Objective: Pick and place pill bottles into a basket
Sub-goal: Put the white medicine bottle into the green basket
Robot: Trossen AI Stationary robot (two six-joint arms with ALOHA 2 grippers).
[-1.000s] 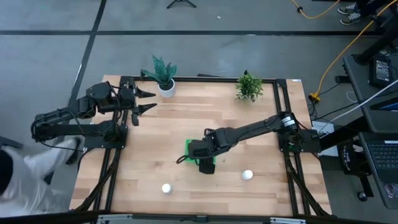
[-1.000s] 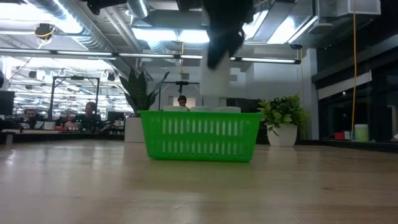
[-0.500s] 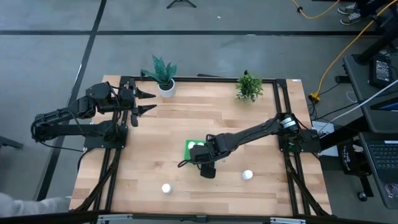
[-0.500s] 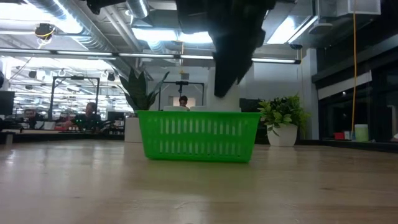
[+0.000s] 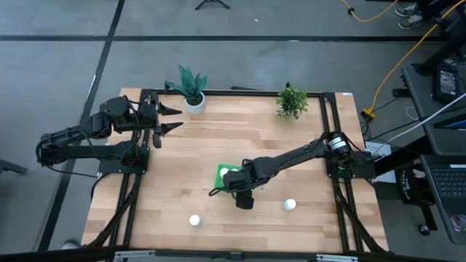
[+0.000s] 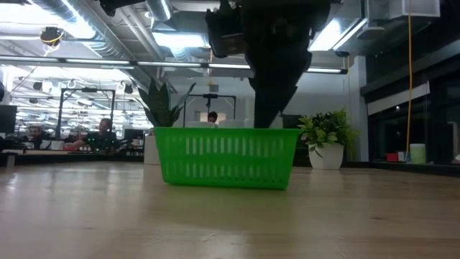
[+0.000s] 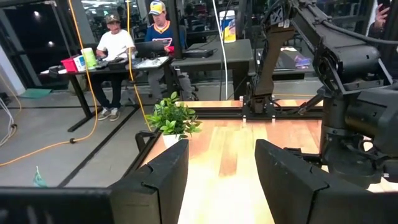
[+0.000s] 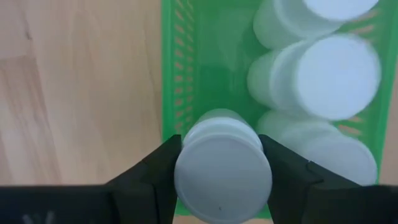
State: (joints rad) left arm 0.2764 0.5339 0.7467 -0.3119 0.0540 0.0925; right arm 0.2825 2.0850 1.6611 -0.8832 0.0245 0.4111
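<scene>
White bottle (image 8: 222, 171): light, smooth plastic (likely slippery), clamped by its sides in right gripper (image 8: 221, 180)
Basket (image 8: 186, 68): directly below

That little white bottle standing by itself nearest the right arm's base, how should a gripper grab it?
Judging by its pose, from straight above. The pill bottle stands upright on bare table with nothing beside it, so the fingers could drop down either side and close on its round body just under the cap.

Six pill bottles — two loose on the desk (image 5: 167, 189), at (image 5: 195, 220) and (image 5: 290, 205); three (image 8: 336, 78) inside one green basket (image 6: 224, 157); one (image 8: 222, 171) gripped; two potted plants (image 5: 191, 86).
</scene>
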